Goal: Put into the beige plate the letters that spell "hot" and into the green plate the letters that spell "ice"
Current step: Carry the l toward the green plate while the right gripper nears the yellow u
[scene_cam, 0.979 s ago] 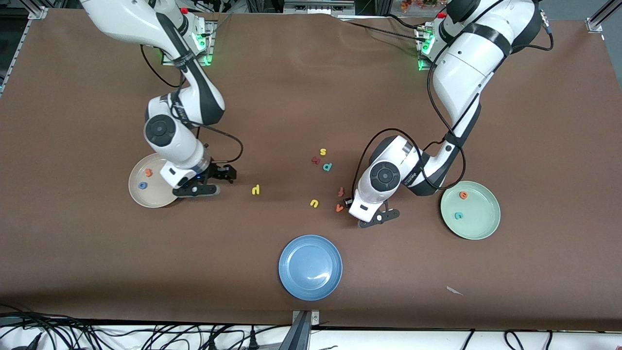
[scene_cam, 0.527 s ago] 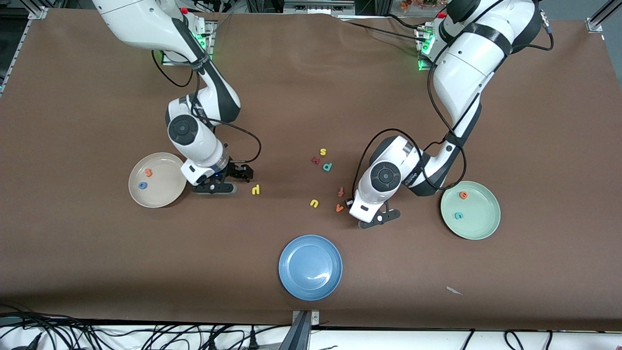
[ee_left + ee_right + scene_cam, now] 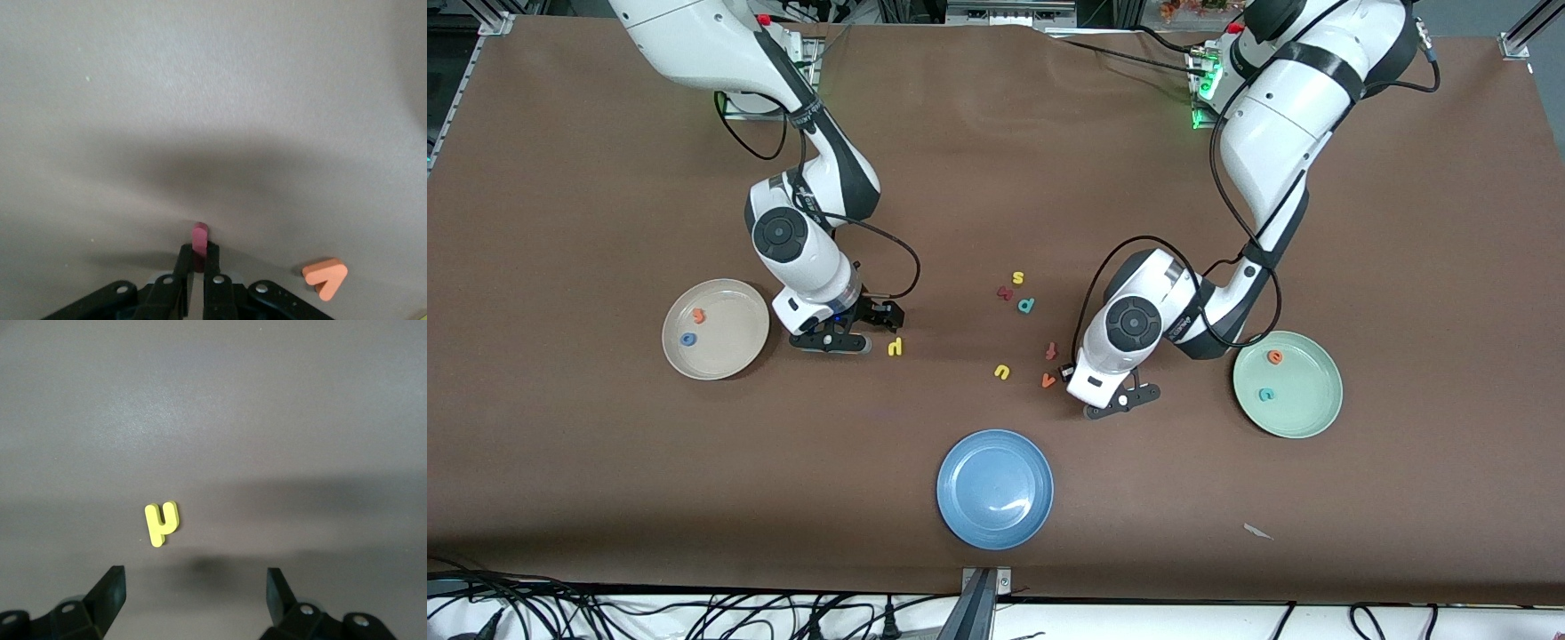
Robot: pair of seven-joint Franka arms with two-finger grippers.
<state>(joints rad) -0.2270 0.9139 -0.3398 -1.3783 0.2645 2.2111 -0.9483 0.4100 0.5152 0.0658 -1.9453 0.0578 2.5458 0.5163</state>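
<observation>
Near the middle of the table, the left gripper is pinching the dark red bar between closed fingers, low over the brown cloth. That bar is the i, and it is standing on end in the grip, its long axis running straight out from the fingertips; in the front view the wrist is hiding it. An orange v is lying just beside the gripper, its point toward the front camera.

Toward the right arm's end, the right gripper is hovering with its fingers spread wide and holding nothing. The yellow h is lying flat just ahead of it, nearer 1 finger than the other, with bare cloth all round.

The beige plate is holding 2 letters, the orange t and the blue o, both well inside the rim. The green plate is holding the orange e and the teal c.

Between the arms are lying a yellow s, a teal p, a yellow u, a red f and 1 dark red piece too small to read. A blue plate is sitting nearest the front camera.
</observation>
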